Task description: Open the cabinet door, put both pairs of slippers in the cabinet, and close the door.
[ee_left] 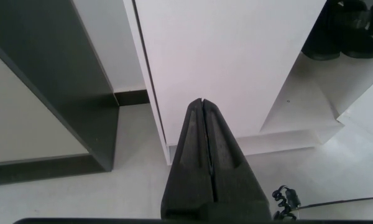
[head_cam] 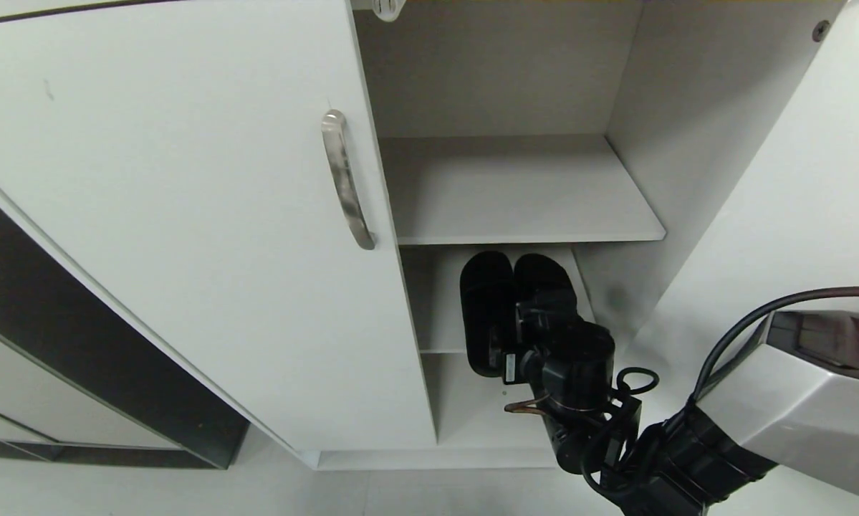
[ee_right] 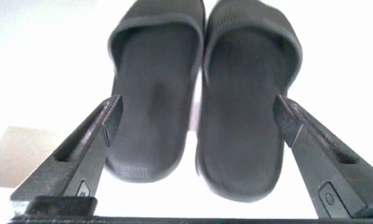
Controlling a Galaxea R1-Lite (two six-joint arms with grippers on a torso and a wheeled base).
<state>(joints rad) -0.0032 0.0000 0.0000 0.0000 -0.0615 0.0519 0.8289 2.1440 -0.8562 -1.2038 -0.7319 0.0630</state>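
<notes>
White board makes up the cabinet, with a dark panel (head_cam: 78, 344) running down the left of the head view. The closed door (head_cam: 185, 215) takes up the left half, and its metal handle (head_cam: 347, 179) stands upright near the centre. In the left wrist view the left jaws are pressed shut on nothing. They hang over the pale floor (ee_left: 81, 199) in front of that closed door, well apart from the shoes.

Right of the handle the cabinet stands open. The upper shelf (head_cam: 515, 193) is bare. Below it, the pair of black slippers (head_cam: 511, 301) lies side by side on the middle shelf (head_cam: 436, 301), toes pointing inward and heels at the front edge. The right arm (head_cam: 687, 444) comes up from the lower right of the frame. Its right jaws are spread wide, one on each side of the heels, and I cannot tell whether they touch the rubber. The open door (head_cam: 794, 186) swings out along the right edge.

This looks like the putting-down step, with the pair resting on the shelf and the grip let go. The next move probably calls for drawing the right arm straight back, so the spread jaws do not drag a heel off the edge. After that comes either the other pair or swinging the right-hand door closed. I cannot tell whether this pair is the first or the second.
</notes>
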